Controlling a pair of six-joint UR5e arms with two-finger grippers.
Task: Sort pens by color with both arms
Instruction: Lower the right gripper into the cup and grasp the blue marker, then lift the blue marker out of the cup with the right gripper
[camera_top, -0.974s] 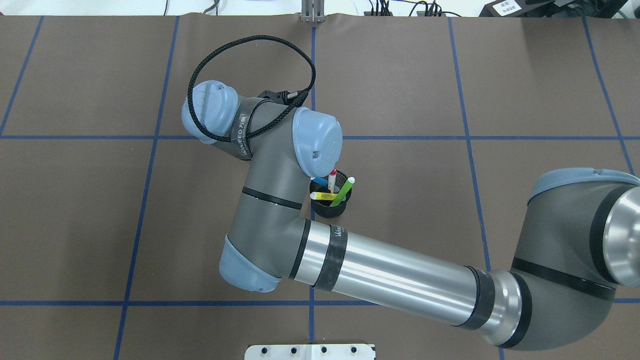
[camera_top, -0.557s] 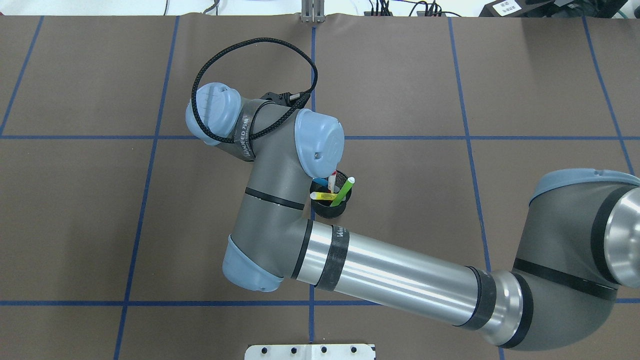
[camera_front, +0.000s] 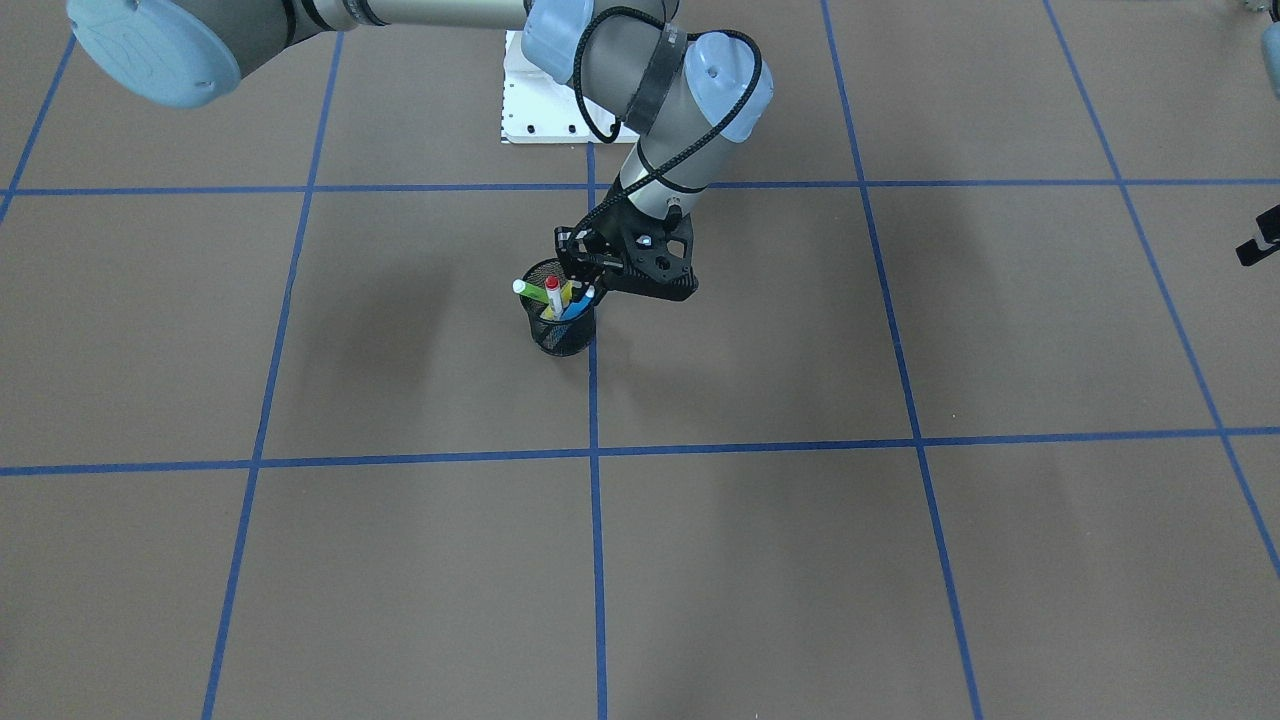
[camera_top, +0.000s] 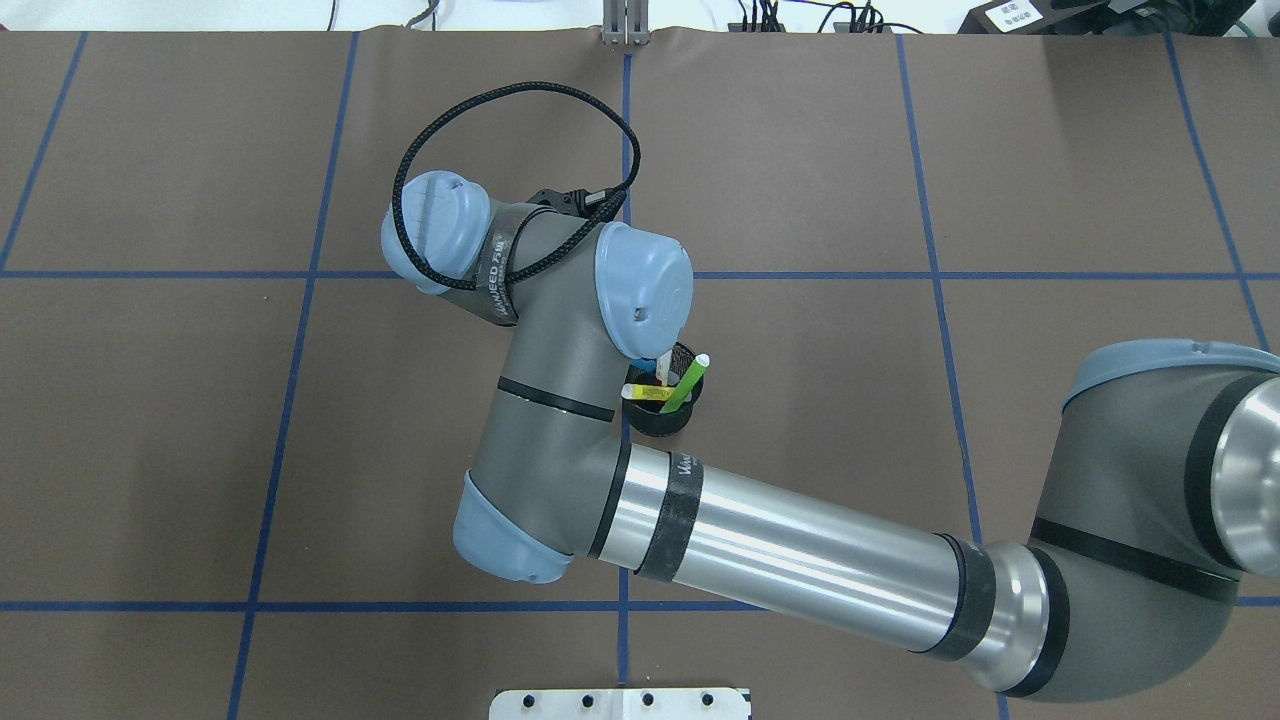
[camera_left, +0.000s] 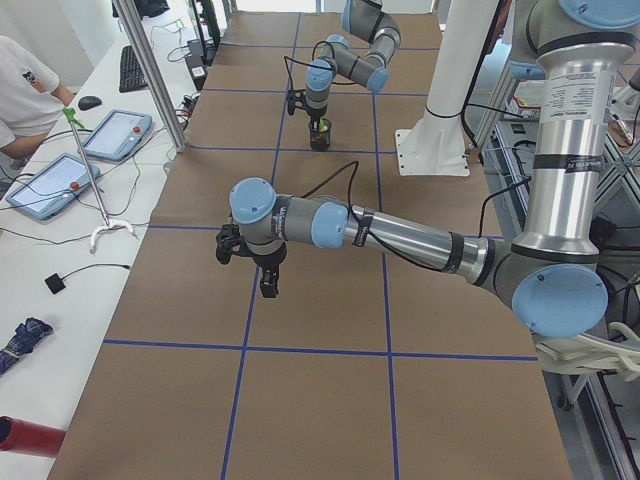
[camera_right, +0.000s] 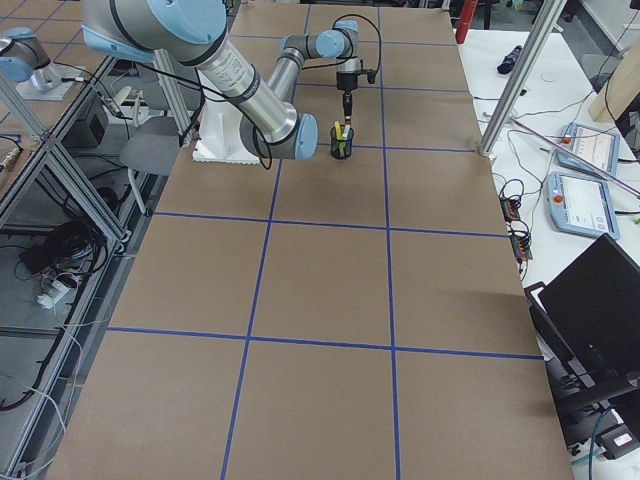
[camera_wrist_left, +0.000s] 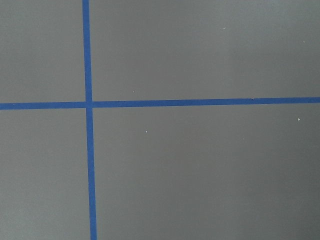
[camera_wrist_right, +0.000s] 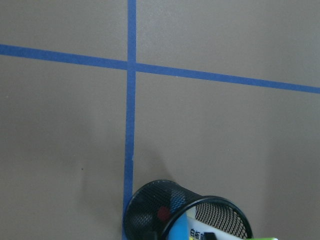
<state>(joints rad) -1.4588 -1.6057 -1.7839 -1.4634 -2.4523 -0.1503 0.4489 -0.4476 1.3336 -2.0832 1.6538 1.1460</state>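
Observation:
A black mesh cup (camera_front: 563, 325) stands at the table's middle and holds all four pens. These are the light green pen (camera_front: 530, 291), the red-capped white pen (camera_front: 553, 297), the yellow pen (camera_front: 566, 292) and the blue pen (camera_front: 575, 306). My right gripper (camera_front: 583, 285) hangs tilted just above the cup's rim on the blue pen's side. Its jaws are partly open and closing on the blue pen. In the overhead view my right wrist hides the blue pen; the green pen (camera_top: 687, 383) and yellow pen (camera_top: 645, 392) show. My left gripper (camera_left: 268, 288) hovers far off over bare table; I cannot tell its state.
The brown table cover (camera_top: 900, 450) carries a grid of blue tape lines (camera_top: 940, 275). The white robot base (camera_front: 540, 110) stands behind the cup. The left wrist view shows only a tape crossing (camera_wrist_left: 89, 104). Operators' tablets (camera_left: 110, 135) lie beyond the far edge.
My right wrist has shifted slightly right and toward the cup. It now covers the blue pen and most of the red cap in the overhead view. The pens have not moved.

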